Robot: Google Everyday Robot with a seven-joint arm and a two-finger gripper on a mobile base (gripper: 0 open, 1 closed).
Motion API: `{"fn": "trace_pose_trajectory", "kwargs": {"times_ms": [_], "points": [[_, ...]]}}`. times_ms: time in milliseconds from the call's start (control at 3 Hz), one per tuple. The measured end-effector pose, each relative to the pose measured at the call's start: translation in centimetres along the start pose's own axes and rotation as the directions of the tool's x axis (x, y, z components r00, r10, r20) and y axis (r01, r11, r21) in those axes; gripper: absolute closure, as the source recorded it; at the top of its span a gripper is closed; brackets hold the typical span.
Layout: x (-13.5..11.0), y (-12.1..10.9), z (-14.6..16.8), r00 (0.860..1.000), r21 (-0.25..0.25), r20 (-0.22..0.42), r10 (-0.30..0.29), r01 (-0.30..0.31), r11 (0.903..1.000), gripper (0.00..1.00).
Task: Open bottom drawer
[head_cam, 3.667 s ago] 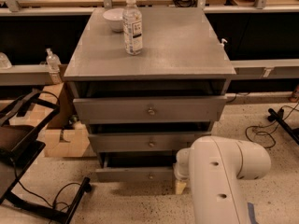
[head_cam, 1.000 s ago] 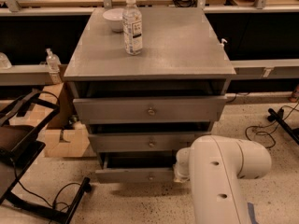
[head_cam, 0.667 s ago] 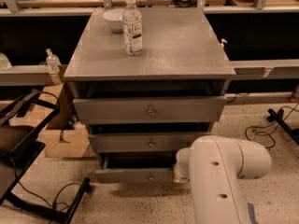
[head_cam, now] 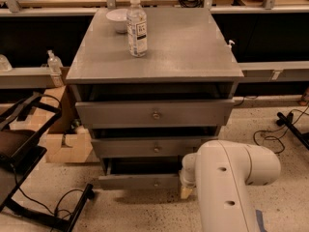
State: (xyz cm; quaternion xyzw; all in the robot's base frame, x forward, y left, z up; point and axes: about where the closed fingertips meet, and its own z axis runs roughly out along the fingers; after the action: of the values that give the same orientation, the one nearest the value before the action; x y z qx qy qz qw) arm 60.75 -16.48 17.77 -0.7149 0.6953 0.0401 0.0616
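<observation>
Bottom drawer [head_cam: 140,181] runs left-right, front toward us; gripper [head_cam: 186,190] seemingly at its right end, grip untellable

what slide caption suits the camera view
gripper at the right end of the bottom drawer, half hidden by the white arm; bottle, bowl on top

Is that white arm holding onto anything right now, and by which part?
Cannot be told. The tool sits at the right end of the bottom drawer, mostly hidden behind the white arm, away from the knob.
</observation>
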Motion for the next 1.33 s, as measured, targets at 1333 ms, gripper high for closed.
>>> {"fn": "trace_pose_trajectory", "kwargs": {"times_ms": [1333], "points": [[1.0, -0.2, -2.7, 0.999, 0.065, -0.031, -0.006, 0.008, 0.9979, 0.0]]}}
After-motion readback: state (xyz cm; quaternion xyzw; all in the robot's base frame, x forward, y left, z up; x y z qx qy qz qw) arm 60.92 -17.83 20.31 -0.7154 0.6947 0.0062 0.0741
